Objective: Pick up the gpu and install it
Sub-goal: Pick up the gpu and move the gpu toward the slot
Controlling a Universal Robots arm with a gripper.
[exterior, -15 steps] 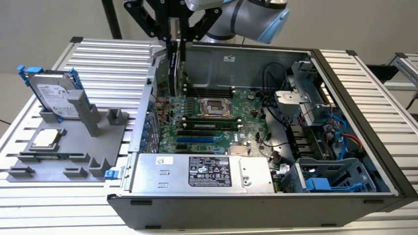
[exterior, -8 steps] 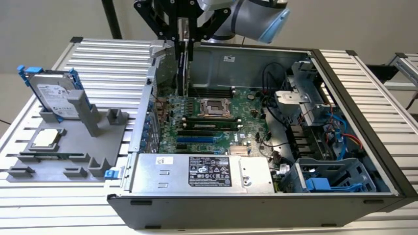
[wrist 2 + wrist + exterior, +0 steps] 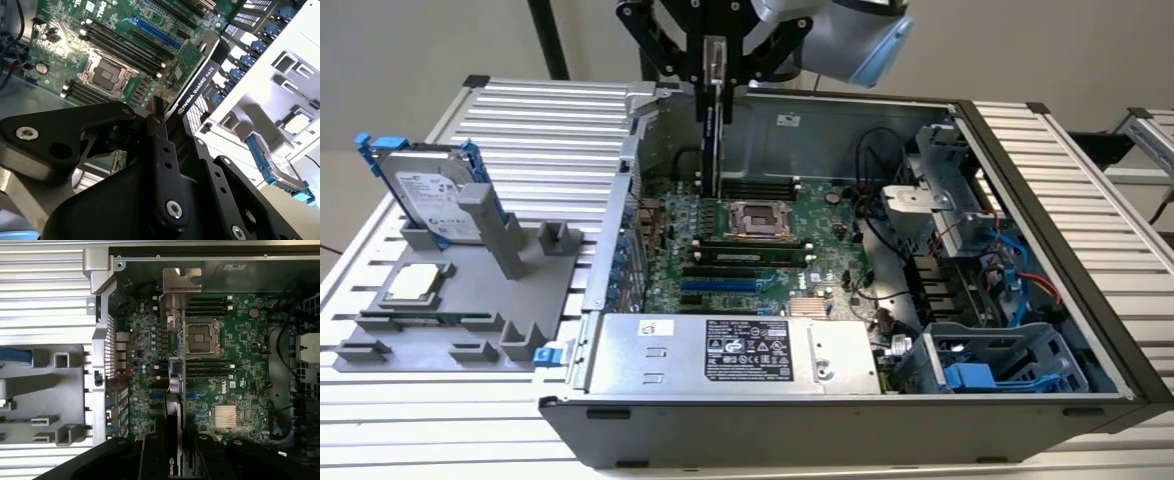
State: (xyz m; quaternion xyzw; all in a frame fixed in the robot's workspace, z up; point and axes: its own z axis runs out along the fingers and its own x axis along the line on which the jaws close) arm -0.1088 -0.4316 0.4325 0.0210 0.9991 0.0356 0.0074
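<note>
gpu (image 3: 714, 125) top behind jaws, arm (image 3: 861, 35) cropped

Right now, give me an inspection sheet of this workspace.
Surface: ribbed metal table carrying an open case.
Job's things: gpu upright, edge-down over the motherboard; it is not seated.
Clutter: hard drive and processor on a grey fixture.
Grippers: end effector shut on the gpu.
Cables: black cable and blue cables inside the case.
Surroundings: pale wall.
</note>
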